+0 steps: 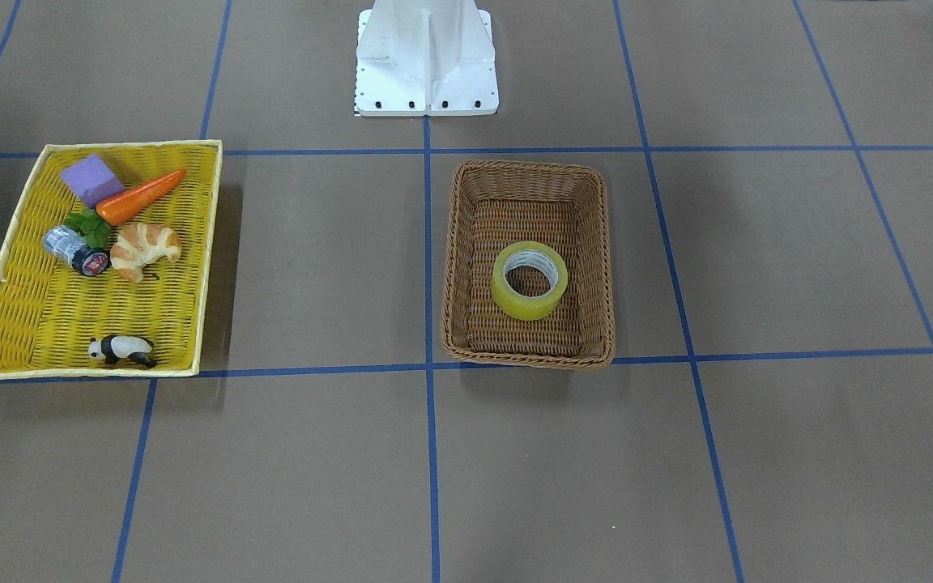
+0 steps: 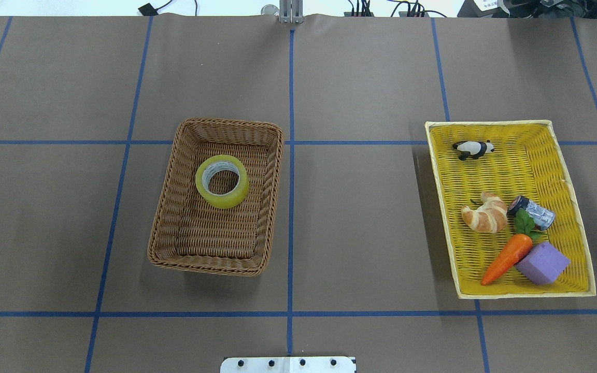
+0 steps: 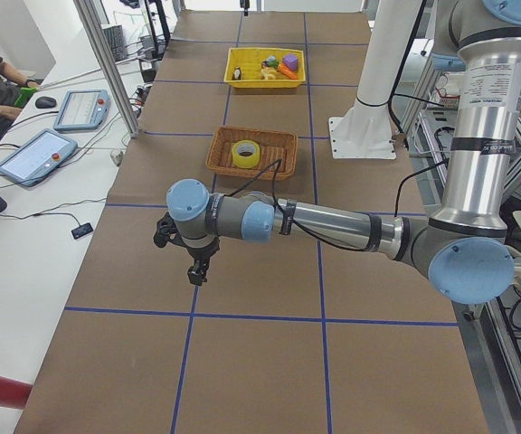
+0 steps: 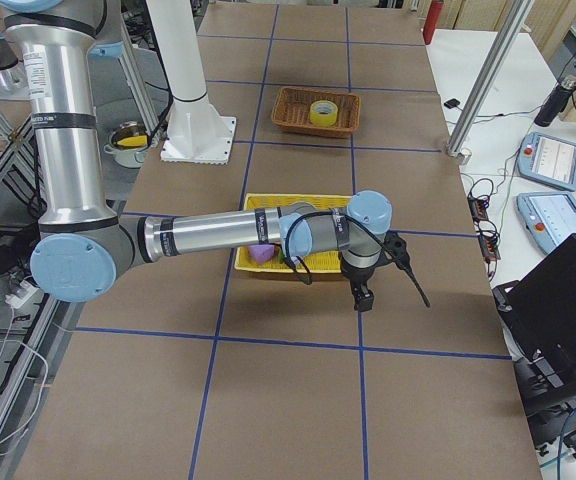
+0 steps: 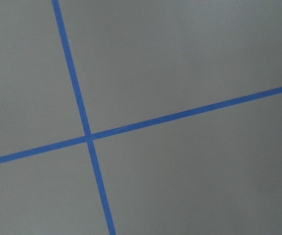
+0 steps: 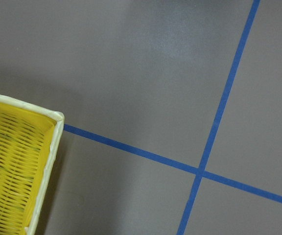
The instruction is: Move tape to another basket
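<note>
The yellow-green tape roll (image 1: pixel 528 308) lies flat, hole up, inside the brown wicker basket (image 1: pixel 527 167) near the table's middle. It also shows in the overhead view (image 2: pixel 222 200), in the basket (image 2: pixel 228 123). No arm shows in the overhead or front views. In the exterior left view my left gripper (image 3: pixel 195 268) hangs over bare table, well short of the basket (image 3: pixel 251 133) and tape (image 3: pixel 245 163); I cannot tell if it is open. In the exterior right view my right gripper (image 4: pixel 362 297) hangs just beyond the yellow tray's (image 4: pixel 243 256) near end; I cannot tell its state.
The yellow woven tray (image 2: pixel 485 124) holds a toy panda (image 2: pixel 473 149), croissant (image 2: pixel 485 213), silver-wrapped can (image 2: pixel 532 212), carrot (image 2: pixel 506 258) and purple block (image 2: pixel 542 263). The tray's corner (image 6: pixel 53 147) shows in the right wrist view. The robot base (image 1: pixel 426 57) stands at the table's edge.
</note>
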`<state>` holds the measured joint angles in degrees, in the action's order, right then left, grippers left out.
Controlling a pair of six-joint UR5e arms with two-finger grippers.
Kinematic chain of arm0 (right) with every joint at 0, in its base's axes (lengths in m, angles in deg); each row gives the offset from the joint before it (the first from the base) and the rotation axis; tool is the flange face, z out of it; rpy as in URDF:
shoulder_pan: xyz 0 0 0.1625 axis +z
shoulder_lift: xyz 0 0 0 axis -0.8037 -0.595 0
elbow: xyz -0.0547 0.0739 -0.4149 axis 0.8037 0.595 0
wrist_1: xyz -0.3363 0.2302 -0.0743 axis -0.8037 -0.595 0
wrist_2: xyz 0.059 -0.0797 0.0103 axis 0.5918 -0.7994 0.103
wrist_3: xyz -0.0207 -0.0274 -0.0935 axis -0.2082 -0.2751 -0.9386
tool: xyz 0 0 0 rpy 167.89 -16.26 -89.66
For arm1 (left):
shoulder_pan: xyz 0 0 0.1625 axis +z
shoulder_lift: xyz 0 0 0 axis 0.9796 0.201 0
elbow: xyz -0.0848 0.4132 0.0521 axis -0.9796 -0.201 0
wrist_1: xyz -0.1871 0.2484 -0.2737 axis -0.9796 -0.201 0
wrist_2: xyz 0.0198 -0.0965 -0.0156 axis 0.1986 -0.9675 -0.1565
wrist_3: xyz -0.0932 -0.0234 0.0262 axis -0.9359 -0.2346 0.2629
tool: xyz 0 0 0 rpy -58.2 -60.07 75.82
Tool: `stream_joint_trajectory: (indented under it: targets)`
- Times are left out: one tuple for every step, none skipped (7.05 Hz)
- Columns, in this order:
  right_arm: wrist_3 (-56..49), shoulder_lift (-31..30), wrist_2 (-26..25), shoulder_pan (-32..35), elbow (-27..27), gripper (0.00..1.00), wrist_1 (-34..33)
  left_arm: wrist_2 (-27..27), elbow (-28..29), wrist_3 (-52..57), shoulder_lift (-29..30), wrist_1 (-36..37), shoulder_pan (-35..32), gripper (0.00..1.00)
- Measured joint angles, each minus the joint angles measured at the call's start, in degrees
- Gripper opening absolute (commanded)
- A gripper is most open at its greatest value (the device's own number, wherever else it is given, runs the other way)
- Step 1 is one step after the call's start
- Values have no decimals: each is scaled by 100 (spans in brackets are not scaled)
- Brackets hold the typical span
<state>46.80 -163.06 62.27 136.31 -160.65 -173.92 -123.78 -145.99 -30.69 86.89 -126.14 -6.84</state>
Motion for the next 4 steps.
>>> stream_joint_trajectory:
  targets:
    - [-91,-13,-8,-22,-7,100,-87,36,4,6,-20,0,-1,98]
    - [-146,-21,-12,-37,-11,100,-160,91,2,14,-28,0,-1,98]
    - [-167,-29,-12,-42,-14,100,-194,131,-15,21,-40,-21,-1,98]
    - [-175,-35,-6,-44,-14,100,-207,146,-30,8,-56,-75,-1,98]
